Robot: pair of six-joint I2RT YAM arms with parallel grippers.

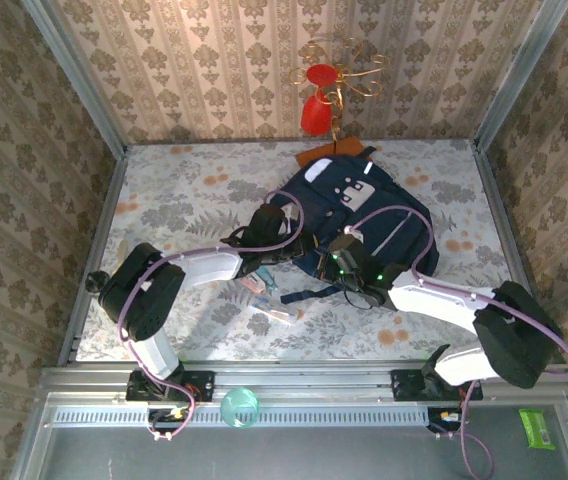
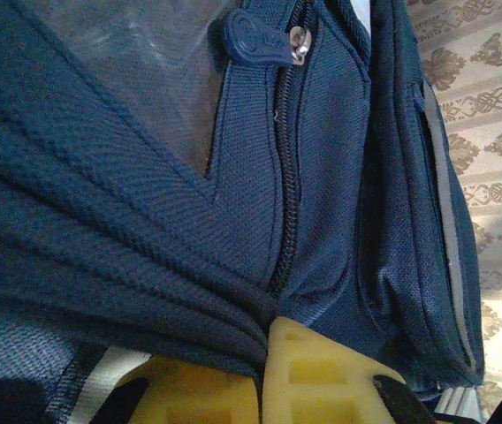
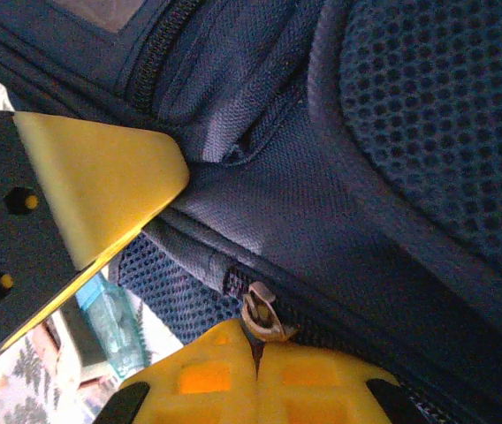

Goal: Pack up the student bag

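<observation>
Left jaws: closed. The yellow pads [image 2: 317, 375] pinch a bunch of navy fabric folds on the student bag [image 1: 364, 205], right beside a closed zip line.
Blue zip pull [image 2: 255, 40]: a rubbery tab with a metal ring at the top of that zip, well apart from the pinch.
Small items [image 1: 269, 295]: they lie on the desk [image 1: 184, 190] just near of the bag's left corner, between the two arms. They are pale blue and pinkish, too small to name.
Student bag: it lies flat on the flowered desk, far of centre and a little to the right. Its white and grey patches face up, and a black strap trails toward the near side.
Right jaws: closed. The pads [image 3: 207, 375] are pressed together at the bag's near edge, with a tan metal zip pull [image 3: 260, 314] caught at their tips. The bag's mesh padding sits to the right.
Yellow-tipped black part [image 3: 92, 190]: it juts in from the left in the right wrist view and touches the bag's fabric. I cannot tell which arm it belongs to.
Pale blue object [image 3: 110, 322]: it sits below the bag's edge, mostly in view but not identifiable.
Hidden: from above, the two wrists cover the bag's near edge. The main opening cannot be made out.
Green packet [image 1: 537, 428]: it lies at the near right, off the desk, with its print unreadable.
</observation>
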